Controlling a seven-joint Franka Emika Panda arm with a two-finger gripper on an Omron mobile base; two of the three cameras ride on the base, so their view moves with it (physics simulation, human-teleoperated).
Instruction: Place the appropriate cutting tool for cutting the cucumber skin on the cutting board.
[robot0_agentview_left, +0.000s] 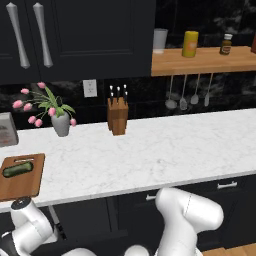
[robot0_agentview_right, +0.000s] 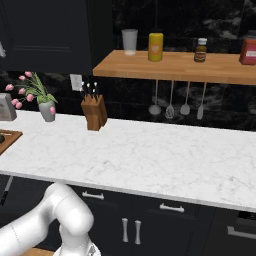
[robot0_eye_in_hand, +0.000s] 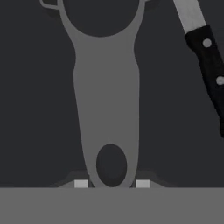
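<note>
Left base view: we see cutting board (robot0_agentview_left: 20, 181) at lower left on white marble desk (robot0_agentview_left: 150, 150), cucumber (robot0_agentview_left: 17, 169) lying on it; no tool there yet.

Right base view: knife block (robot0_agentview_right: 94, 112), flower vase (robot0_agentview_right: 47, 111), wooden shelf (robot0_agentview_right: 175, 67) against dark wall.

Hand view: peeler (robot0_eye_in_hand: 106, 96) at centre, jaws clamped on its handle end, knife (robot0_eye_in_hand: 205, 57) upper right on dark surface. We judge carry and placement left.

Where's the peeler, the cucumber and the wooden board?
peeler (robot0_eye_in_hand: 107, 96): hand view, middle of its grey handle.
cucumber (robot0_agentview_left: 17, 169): left base view, middle of its green body.
board (robot0_agentview_left: 20, 187): left base view, bare wood in front of the cucumber.
</note>
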